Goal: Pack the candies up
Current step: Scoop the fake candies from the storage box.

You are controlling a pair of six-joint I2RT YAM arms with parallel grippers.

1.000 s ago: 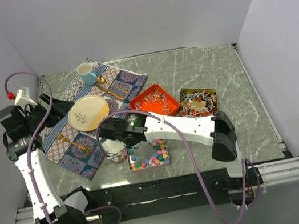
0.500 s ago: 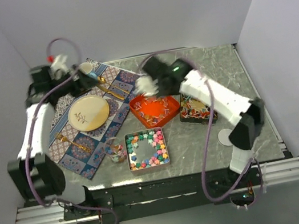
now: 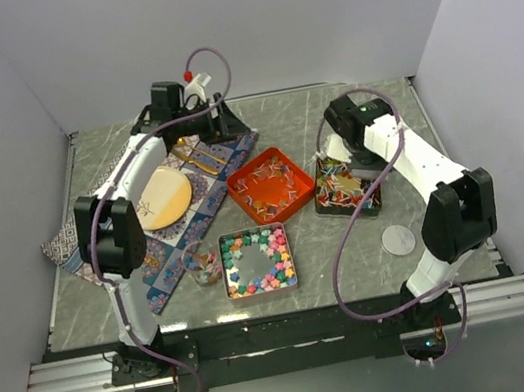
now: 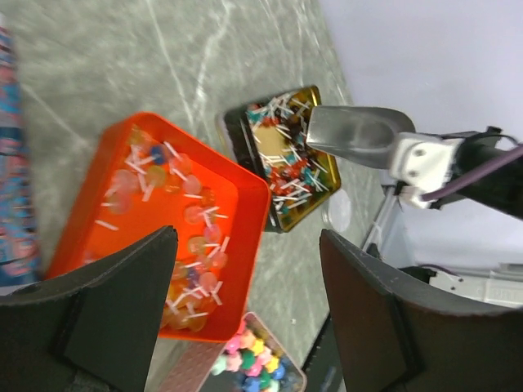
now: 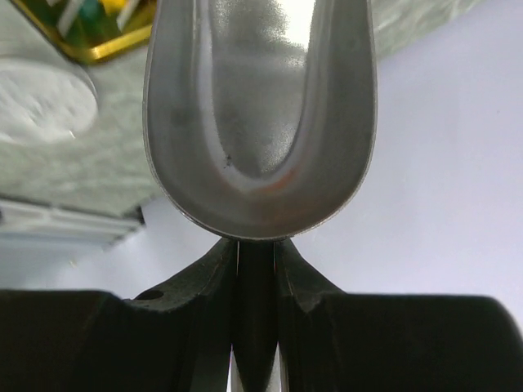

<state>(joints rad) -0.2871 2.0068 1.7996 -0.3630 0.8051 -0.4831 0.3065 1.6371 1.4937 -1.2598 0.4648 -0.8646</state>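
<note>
Three containers of candies sat on the table in the top view. An orange tray [image 3: 237,186] was mid-table, with a gold tin [image 3: 377,184] of wrapped candies [image 3: 346,184] at its 3 o'clock. A silver tin [image 3: 225,268] of star candies [image 3: 276,277] was at its 6 o'clock. One right gripper [image 3: 333,155] hung at the gold tin's 2 o'clock corner, I'd guess to dig in there. One left gripper [image 3: 221,122] sat near the orange tray's 12 o'clock by the placemat's top edge, probably just keeping clear. One little glass jar [image 3: 201,265] stood at the silver tin's 9 o'clock.

Left wrist view: its two fingers [image 4: 114,310] were spread wide with nothing between them. One silver scoop [image 4: 355,135] hovered over the gold tin.

Right wrist view: the jaws were pinched tight on the scoop's handle. The bowl looked empty, so my guess is nothing was scooped yet.
</note>
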